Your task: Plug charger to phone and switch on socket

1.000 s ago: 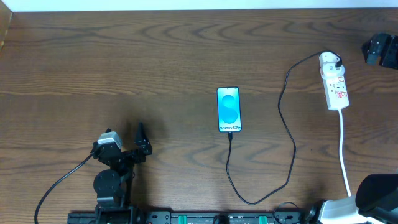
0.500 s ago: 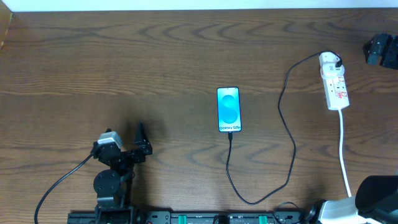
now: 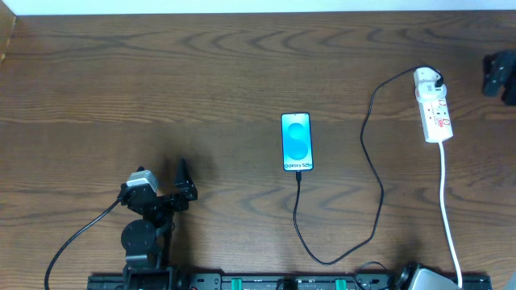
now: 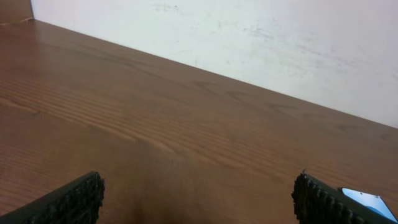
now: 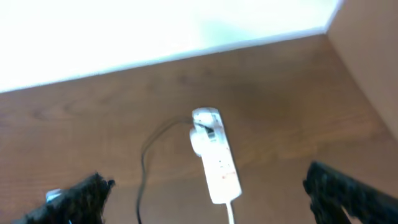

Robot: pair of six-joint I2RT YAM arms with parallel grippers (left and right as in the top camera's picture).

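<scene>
- Although only the pad tips of the left gripper (image 4: pixel 198 186) show in its wrist view, cut off at the lower corners, its fingers (image 4: pixel 71 199) stand spread wide over the bare table (image 3: pixel 97 80), low at the near left.
- The charger (image 3: pixel 322 259) loops nearest the rig. 1 run climbs to the near short edge of the phone (image 3: pixel 296 142); whether the tip is seated is too small to tell.
- The phone lies flat mid-table with its screen lit. Only a corner of it shows at the left wrist view's right edge.
- The charger's other run rises to the black plug (image 3: pixel 436 81) in the far end of the socket (image 3: pixel 434 109), at the far right. The socket's switches are too small to read.
- The right gripper (image 5: pixel 206 175) hangs high above the socket. Its view is blurred and its 2 fingers (image 5: pixel 81 196) are spread wide. Overhead shows only a dark piece at the right edge.
</scene>
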